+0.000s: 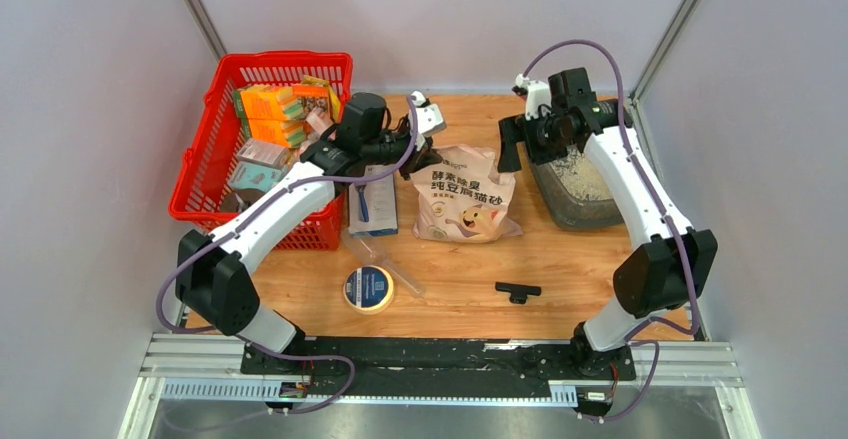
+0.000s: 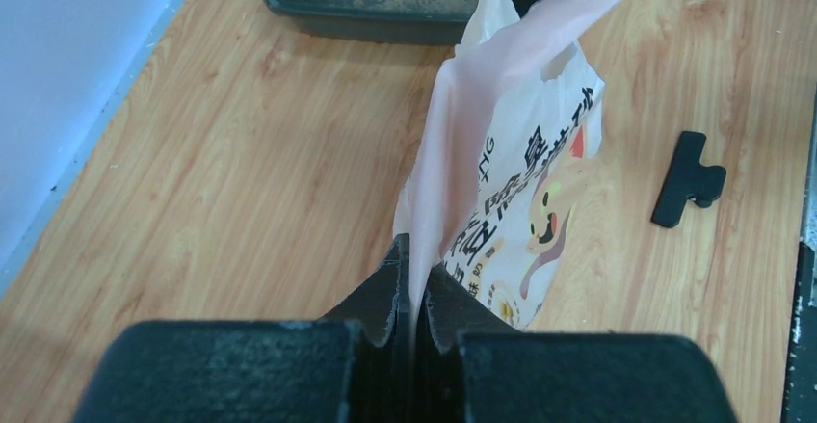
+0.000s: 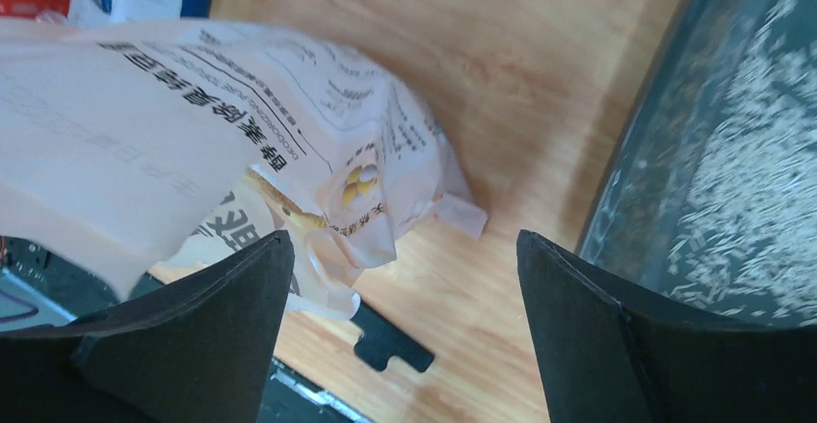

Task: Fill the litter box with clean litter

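Observation:
The dark grey litter box [image 1: 575, 221] sits at the right of the table with pale clean litter [image 1: 577, 172] spread inside it. The pink printed litter bag [image 1: 465, 199] lies left of it, mid-table. My left gripper [image 1: 425, 149] is shut on the bag's upper left edge; the left wrist view shows the thin pink film [image 2: 520, 105] pinched between the jaws of the gripper [image 2: 412, 259]. My right gripper [image 1: 510, 147] hangs open between bag and box, holding nothing. In the right wrist view, that gripper [image 3: 405, 250] has the bag [image 3: 193, 105] on its left and the box wall [image 3: 626, 182] and granules [image 3: 761, 124] on its right.
A red mesh basket [image 1: 205, 174] full of packets stands at the left. A blue-and-white packet [image 1: 372, 204] and a clear plastic piece [image 1: 385, 257] lie beside it. A tape roll [image 1: 368, 289] and a black clip [image 1: 517, 291] lie near the front edge.

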Controlling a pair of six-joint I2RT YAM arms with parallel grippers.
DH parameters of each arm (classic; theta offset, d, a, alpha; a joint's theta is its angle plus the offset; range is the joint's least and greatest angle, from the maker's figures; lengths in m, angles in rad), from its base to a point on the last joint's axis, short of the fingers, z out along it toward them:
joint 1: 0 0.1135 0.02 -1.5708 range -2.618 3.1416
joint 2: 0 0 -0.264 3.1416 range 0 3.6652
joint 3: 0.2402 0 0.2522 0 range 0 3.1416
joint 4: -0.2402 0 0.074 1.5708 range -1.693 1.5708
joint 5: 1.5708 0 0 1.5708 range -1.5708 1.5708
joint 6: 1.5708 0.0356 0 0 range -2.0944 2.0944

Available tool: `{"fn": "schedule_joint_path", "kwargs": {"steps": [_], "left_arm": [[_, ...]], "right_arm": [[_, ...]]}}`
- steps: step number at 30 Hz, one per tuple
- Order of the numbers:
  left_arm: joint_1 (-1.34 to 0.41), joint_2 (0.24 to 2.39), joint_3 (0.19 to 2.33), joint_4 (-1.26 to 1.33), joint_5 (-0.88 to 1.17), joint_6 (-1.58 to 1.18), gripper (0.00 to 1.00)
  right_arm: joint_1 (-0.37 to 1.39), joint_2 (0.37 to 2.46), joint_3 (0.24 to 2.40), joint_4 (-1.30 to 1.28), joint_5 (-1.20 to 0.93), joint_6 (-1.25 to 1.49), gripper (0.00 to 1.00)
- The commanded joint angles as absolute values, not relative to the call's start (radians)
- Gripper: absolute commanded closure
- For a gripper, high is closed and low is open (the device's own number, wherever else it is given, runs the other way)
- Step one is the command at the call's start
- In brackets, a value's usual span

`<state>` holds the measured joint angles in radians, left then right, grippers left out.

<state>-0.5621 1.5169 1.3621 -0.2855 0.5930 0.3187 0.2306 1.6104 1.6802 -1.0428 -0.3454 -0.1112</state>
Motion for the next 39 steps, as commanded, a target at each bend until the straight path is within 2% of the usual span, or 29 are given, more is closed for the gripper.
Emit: {"fn": "schedule_joint_path", "kwargs": {"steps": [1,8,11,14,20,24,26,29,30,33,39], "left_arm": [[-0.558,1.414,1.364,-0.084,0.627,0.244,1.00],[-0.558,1.397,1.338,-0.048,0.615,0.213,1.00],[-0.558,1.388,1.333,-0.023,0.615,0.190,1.00],[-0.558,1.379,1.322,-0.005,0.614,0.170,1.00],[-0.558,1.356,1.304,0.061,0.607,0.150,1.00],[-0.558,1.338,1.284,0.075,0.603,0.181,1.00],[-0.558,1.332,1.276,0.077,0.601,0.190,1.00],[-0.561,1.331,1.270,0.089,0.603,0.199,1.00],[-0.561,1.335,1.270,0.092,0.604,0.198,1.00],[-0.564,1.353,1.270,0.112,0.604,0.187,1.00],[-0.563,1.377,1.299,0.121,0.611,0.190,1.00]], "right_arm": [[0.253,1.546,1.631,-1.075,-0.357,-0.081,0.11],[0.267,1.545,1.589,-1.078,-0.351,-0.060,0.11],[0.284,1.562,1.575,-1.054,-0.307,0.035,0.08],[0.331,1.592,1.580,-1.035,-0.189,0.107,0.00],[0.359,1.640,1.640,-1.129,0.122,0.078,0.00],[0.258,1.591,1.588,-1.183,0.169,0.061,0.00],[0.241,1.563,1.572,-1.195,0.161,0.057,0.00],[0.238,1.532,1.595,-1.212,0.027,0.044,0.01],[0.239,1.535,1.606,-1.206,-0.141,0.049,0.01],[0.280,1.551,1.643,-1.181,-0.337,0.061,0.03],[0.357,1.626,1.715,-1.189,-0.252,0.058,0.10]]}}
